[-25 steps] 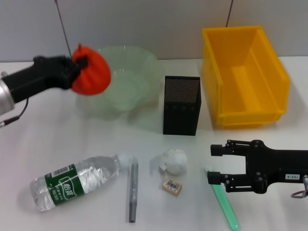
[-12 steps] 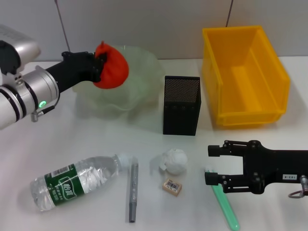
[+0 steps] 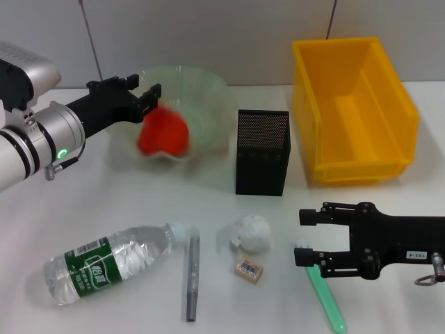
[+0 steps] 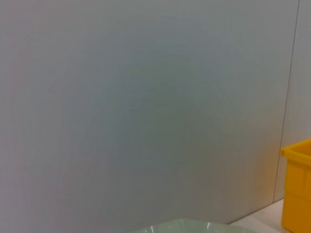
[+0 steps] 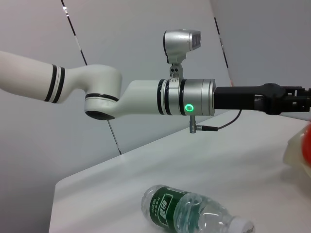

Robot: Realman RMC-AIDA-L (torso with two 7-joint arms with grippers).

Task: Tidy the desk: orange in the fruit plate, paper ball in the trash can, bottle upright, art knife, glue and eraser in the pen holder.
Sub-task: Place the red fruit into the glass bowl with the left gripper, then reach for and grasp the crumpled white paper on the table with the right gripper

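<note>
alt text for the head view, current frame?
The left claw is open above the fruit plate, with the orange inside the plate. On the white desk, a bottle lies on its side near a paper ball and eraser. The right claw is open near a green tool, with the pen holder and trash can behind.

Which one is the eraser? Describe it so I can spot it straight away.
Start at the black mesh pen holder mid-desk and look toward the robot to the white paper ball. The eraser lies just in front of that ball: a small tan block with a barcode label, flat and rectangular where the ball is crumpled and round.
</note>
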